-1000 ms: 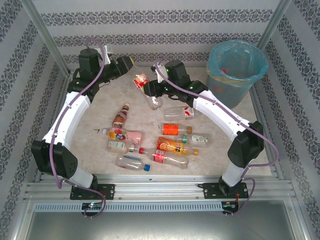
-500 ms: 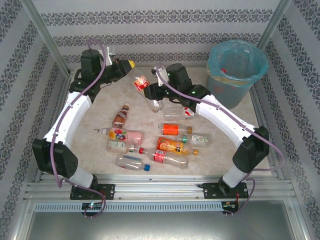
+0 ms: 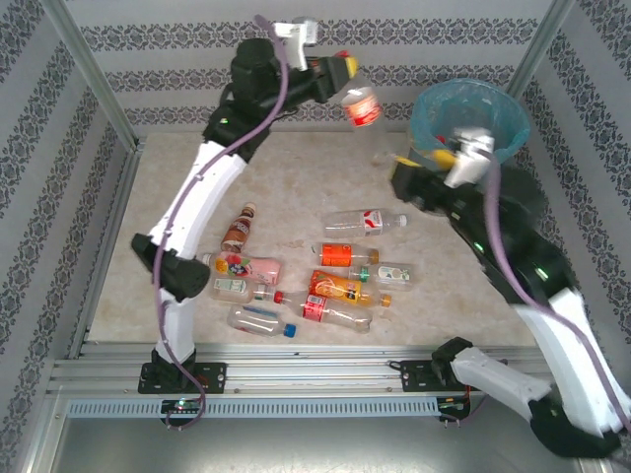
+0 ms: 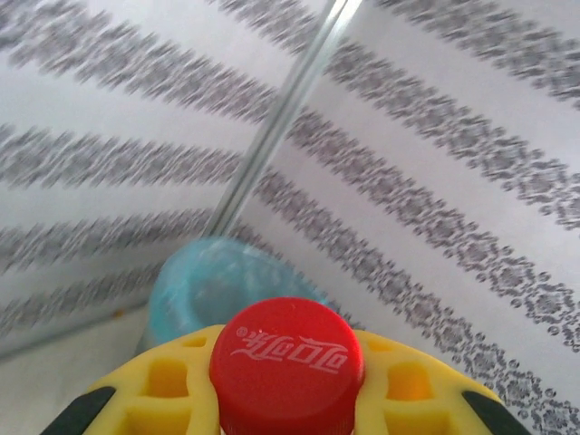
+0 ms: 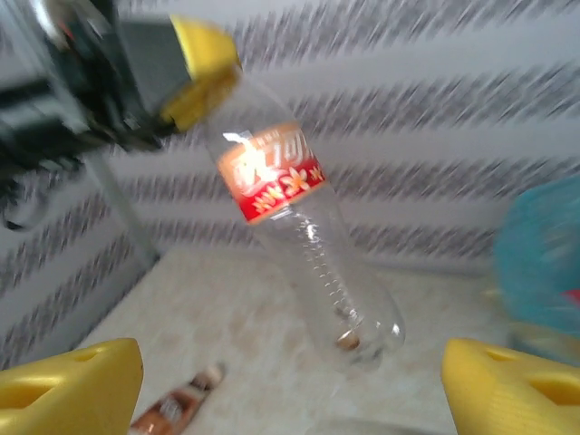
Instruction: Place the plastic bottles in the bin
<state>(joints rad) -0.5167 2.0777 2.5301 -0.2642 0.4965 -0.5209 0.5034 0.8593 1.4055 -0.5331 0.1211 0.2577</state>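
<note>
Top external: high behind arm bases, looking down over whole beige tabletop (image 3: 315, 187). Left wrist: tight on red-capped clear plastic bottle (image 4: 287, 362), facing wall corner. Right wrist: blurred, seemingly level, farther off; shares that bottle (image 5: 308, 245) and round blue-lined bin (image 5: 544, 263).

Bottles (image 3: 345, 254) on table (image 3: 296, 182), left of bin (image 3: 515, 118)

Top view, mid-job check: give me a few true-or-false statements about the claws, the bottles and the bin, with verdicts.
1. The left claw grips a red-labelled bottle at its cap end. True.
2. The right claw is shut on a bottle. False: it is open and empty.
3. The held bottle is inside the bin. False: it hangs in the air to the left of the bin.
4. Several bottles lie on the table. True.
</note>
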